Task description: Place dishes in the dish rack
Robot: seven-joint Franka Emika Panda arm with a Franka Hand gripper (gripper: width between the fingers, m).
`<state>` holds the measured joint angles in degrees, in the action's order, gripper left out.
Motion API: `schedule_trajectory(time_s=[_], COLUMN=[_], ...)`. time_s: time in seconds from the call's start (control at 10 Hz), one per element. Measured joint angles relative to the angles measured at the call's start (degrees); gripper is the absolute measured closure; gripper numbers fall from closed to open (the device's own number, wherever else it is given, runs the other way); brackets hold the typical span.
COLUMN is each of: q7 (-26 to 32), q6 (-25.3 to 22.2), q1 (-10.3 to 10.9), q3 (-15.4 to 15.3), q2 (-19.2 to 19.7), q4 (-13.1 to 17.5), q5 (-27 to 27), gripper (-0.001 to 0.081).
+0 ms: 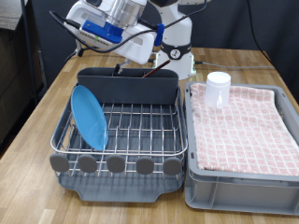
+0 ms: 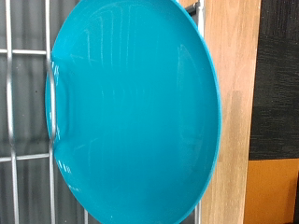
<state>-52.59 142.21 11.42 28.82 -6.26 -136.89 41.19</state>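
Observation:
The light-blue plate [image 1: 89,116] stands on edge, leaning, in the left end of the silver wire dish rack [image 1: 140,126]. It fills the wrist view [image 2: 135,112], with rack wires [image 2: 23,112] beside it. My gripper [image 1: 119,63] hangs above the rack's back left, near the grey caddy [image 1: 126,86], apart from the plate, with nothing seen in it. Its fingers do not show in the wrist view. The white mug [image 1: 218,89] stands upside down on the pink checked towel [image 1: 243,126] in the crate. The wooden spoon's handle sticks up from the grey caddy.
The grey crate [image 1: 238,187] with the towel sits to the rack's right in the exterior view. Round grey tabs [image 1: 117,164] line the rack's front edge. The robot base [image 1: 173,47] stands behind the rack. Bare wooden table [image 1: 33,131] lies to the left.

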Motion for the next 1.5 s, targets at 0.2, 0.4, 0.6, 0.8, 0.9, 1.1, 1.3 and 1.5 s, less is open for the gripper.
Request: schedule_trajectory(time_s=[0.2, 0.4, 0.6, 0.8, 0.9, 1.1, 1.3, 1.5], q7=[1.27, 1.62, 1.18, -0.87, -1.19, -1.89, -6.13, -11.33], q6=[-1.52, -5.43, -7.39, -9.01, -10.54, -13.26, -14.72, -14.99], q1=[0.6, 2.29, 4.23, 5.93, 6.74, 8.34, 9.13, 9.35], q3=[-0.27, -1.46, -3.43, -5.89, -7.12, -9.5, -12.2, -15.24], q2=[0.44, 0.45, 0.09, -1.05, -1.77, -3.03, -4.65, -6.75], q4=[0.0, 0.02, 0.03, 0.11, 0.34, 1.07, 1.21, 1.14], q5=[-6.94, -15.5, -21.6, -24.87, -26.57, -29.4, -30.01, -29.6], gripper=[0.0004, 0.0004, 0.0004, 0.0004, 0.0004, 0.0004, 0.0004, 0.0004])
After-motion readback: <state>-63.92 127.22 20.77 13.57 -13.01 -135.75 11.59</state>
